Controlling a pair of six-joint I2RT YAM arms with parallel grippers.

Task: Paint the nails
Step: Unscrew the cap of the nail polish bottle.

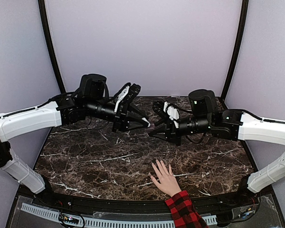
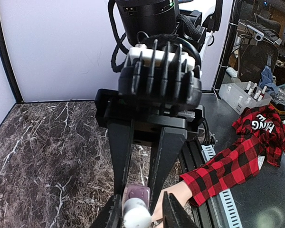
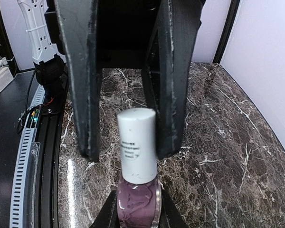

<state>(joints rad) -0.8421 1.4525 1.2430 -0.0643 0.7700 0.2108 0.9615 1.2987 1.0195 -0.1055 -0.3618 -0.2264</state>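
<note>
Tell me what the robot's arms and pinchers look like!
The left arm and right arm have smooth white tubes joined by chunky black joints, with black cables looping around. The left gripper and right gripper are mostly black, each with two long flat fingers. Behind the right one's fingers sits a ribbed black block.

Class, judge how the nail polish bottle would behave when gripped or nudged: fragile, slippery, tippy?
The polish bottle looks like glass, so probably rigid but breakable. Its smooth white cap may slip under a light grip. Tall and narrow, it would likely tip if nudged.
</note>
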